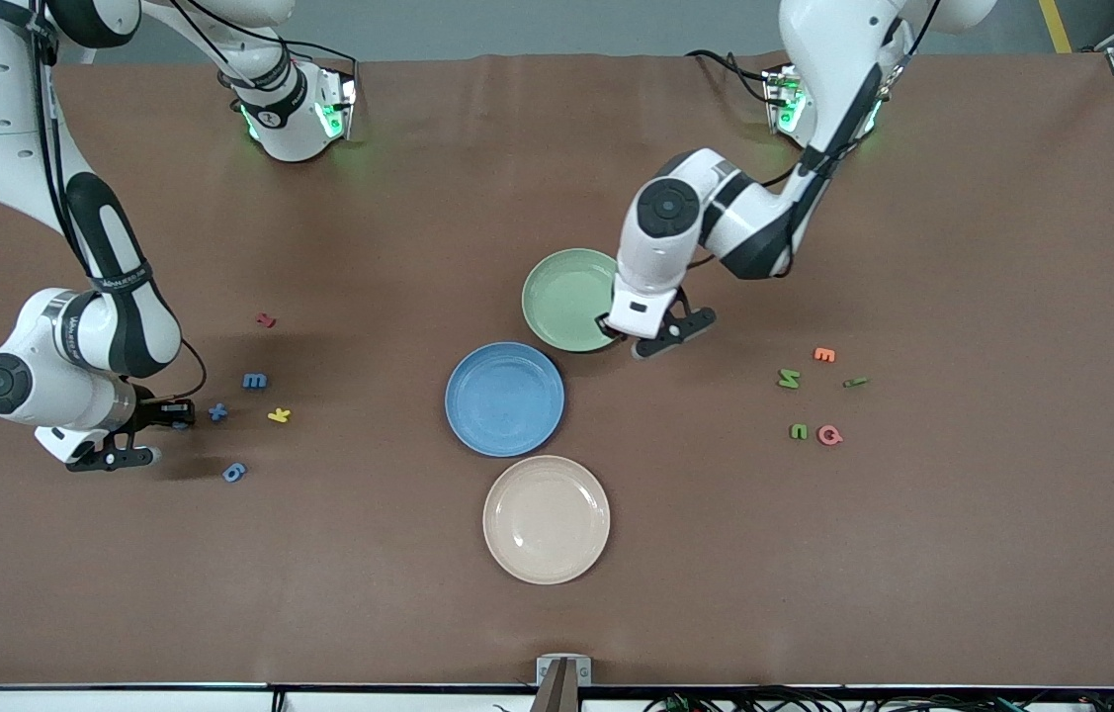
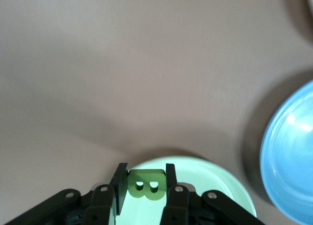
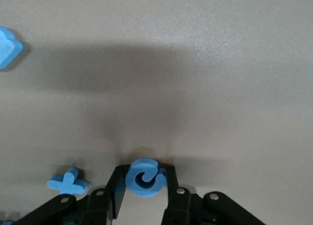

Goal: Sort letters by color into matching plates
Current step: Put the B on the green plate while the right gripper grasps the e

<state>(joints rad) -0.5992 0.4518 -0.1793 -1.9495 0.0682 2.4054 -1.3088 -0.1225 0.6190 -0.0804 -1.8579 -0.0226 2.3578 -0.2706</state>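
Beige plate (image 1: 547, 519) lies nearest the camera on the worktop (image 1: 912, 544), with the blue plate (image 1: 504, 399) just beside it and the green plate (image 1: 568, 299) farther still. Left gripper (image 2: 143, 185) hangs over the green plate's rim with its fingers clamped on the green B (image 2: 145, 184), which hides from the front view under the wrist. Right gripper (image 3: 145, 178), low at the right arm's end, has its fingers pressed against the blue c (image 3: 145, 177), with the + (image 3: 68, 182) just beside it, while m (image 1: 255, 380) and 6 (image 1: 234, 472) lie near and the green N (image 1: 789, 378), u (image 1: 799, 431) and stroke (image 1: 854, 382) lie at the left arm's end.
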